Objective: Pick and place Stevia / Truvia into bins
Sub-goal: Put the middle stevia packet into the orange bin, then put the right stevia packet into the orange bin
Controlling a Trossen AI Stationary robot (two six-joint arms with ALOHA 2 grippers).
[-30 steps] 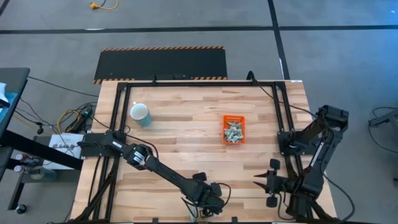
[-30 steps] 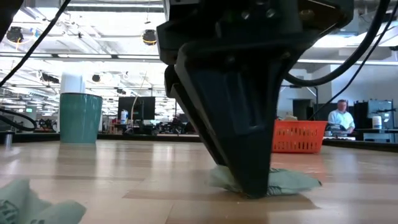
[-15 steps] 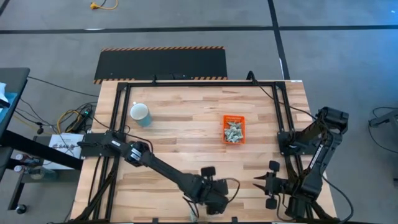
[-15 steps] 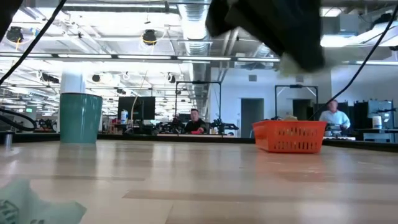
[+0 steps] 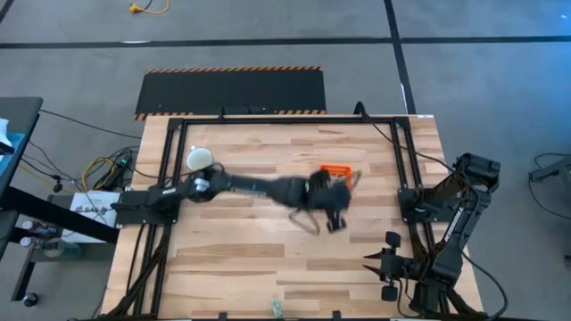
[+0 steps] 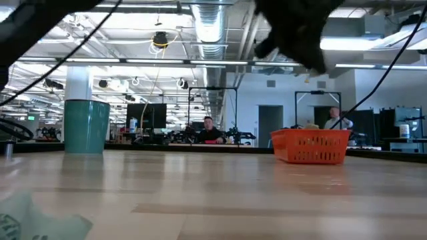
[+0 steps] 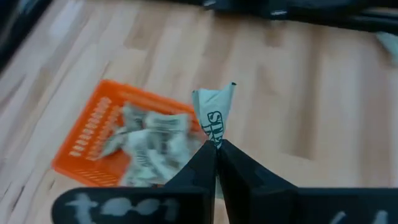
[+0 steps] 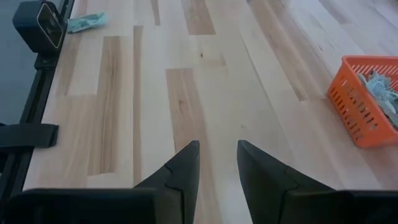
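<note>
My left gripper is shut on one pale green and white Stevia packet. It hangs in the air just short of the orange bin, which holds several packets. In the high view the left arm is blurred and stretches across the table to the bin. Another packet lies flat near the table's front edge. My right gripper waits open over bare wood at the near right. My left gripper pinches the packet by its lower end between the two fingertips. The packet stands up past the fingertips, crumpled and narrowed at the pinch, lifted clear of table and bin. The fingers slant down toward the table's front edge.
A teal cup stands at the far left of the table, partly under the left arm in the high view. A black frame runs round the table's far edge and sides. People sit in the room beyond.
My left gripper has picked a packet off the table near the front edge, risen, and swung fast toward the far right, reaching the orange bin. The packet has gone with it, lifted clear. The other packet near the front edge has stayed put.
</note>
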